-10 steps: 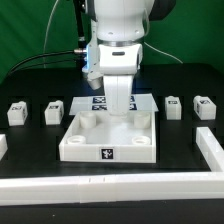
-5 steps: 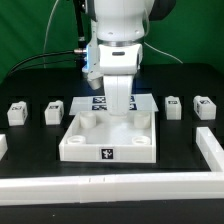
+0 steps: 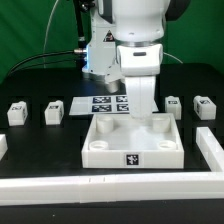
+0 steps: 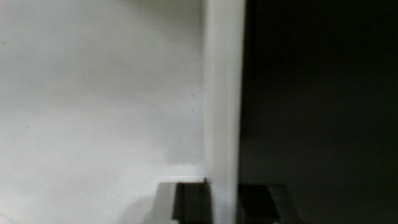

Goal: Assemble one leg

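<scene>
Four small white legs with marker tags stand on the black table in the exterior view: two at the left [image 3: 17, 113] [image 3: 54, 111] and two at the right [image 3: 173, 105] [image 3: 204, 107]. None is held. My gripper [image 3: 143, 112] reaches straight down and is shut on the back wall of the large white square tray-like piece [image 3: 133, 150], which rests on the table. In the wrist view the two dark fingers [image 4: 192, 200] clamp the tray's thin white wall [image 4: 222, 90], with the gripper [image 4: 226, 192] closed around it.
The marker board [image 3: 106, 104] lies flat behind the tray, now mostly uncovered. A white rail [image 3: 100, 185] runs along the front, with a raised white bar at the right [image 3: 212, 150] and a short piece at the left [image 3: 2, 147].
The gripper and the tray it holds have slid toward the exterior view's right, uncovering more of the marker board. The legs have not moved.
</scene>
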Robot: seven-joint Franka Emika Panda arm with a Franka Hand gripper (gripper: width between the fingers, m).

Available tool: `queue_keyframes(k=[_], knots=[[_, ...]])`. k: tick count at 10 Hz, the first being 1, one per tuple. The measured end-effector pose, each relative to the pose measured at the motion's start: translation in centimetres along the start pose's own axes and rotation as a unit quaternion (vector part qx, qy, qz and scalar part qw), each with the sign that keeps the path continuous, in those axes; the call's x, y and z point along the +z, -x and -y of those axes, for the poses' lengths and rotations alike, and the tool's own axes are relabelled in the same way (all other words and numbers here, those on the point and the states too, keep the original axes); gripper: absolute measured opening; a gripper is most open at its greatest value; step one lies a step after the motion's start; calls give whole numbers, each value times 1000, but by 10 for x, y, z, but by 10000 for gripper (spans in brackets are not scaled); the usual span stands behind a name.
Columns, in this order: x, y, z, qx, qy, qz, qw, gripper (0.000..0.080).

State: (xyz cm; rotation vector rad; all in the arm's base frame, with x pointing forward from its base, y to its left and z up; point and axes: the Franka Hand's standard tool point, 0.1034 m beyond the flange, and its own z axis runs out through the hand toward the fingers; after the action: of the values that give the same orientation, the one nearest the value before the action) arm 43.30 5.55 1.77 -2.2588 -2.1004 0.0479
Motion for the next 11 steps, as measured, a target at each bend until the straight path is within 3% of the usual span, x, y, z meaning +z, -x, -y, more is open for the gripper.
queue_keyframes(k=[4,7,11], knots=[[-1,-25,-20,-20,12,-10,1000,60],[-2,-29,-29,-19,16,-12,1000,61],[-4,-30,-53,-19,8,-10,1000,61]])
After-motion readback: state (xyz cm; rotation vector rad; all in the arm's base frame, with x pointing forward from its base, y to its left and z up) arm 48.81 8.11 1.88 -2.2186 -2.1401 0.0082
